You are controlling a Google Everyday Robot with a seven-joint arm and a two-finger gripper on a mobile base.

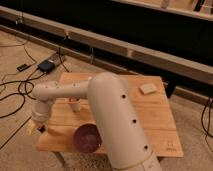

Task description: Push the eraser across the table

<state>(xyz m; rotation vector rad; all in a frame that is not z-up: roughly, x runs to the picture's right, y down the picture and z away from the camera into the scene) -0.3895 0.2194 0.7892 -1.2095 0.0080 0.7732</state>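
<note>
The small table [150, 122] has a light wooden plank top. A pale rectangular block [148, 89], which looks like the eraser, lies near its far right corner. My gripper [37, 127] hangs at the table's front left edge, far from that block. My thick cream arm [112, 115] reaches across the middle of the table and hides part of the top.
A dark red bowl [87, 137] sits near the front edge, next to the arm. A small pale object [75, 104] stands just behind the forearm. A black box [46, 65] and cables lie on the floor to the left. A long low rail [150, 55] runs behind.
</note>
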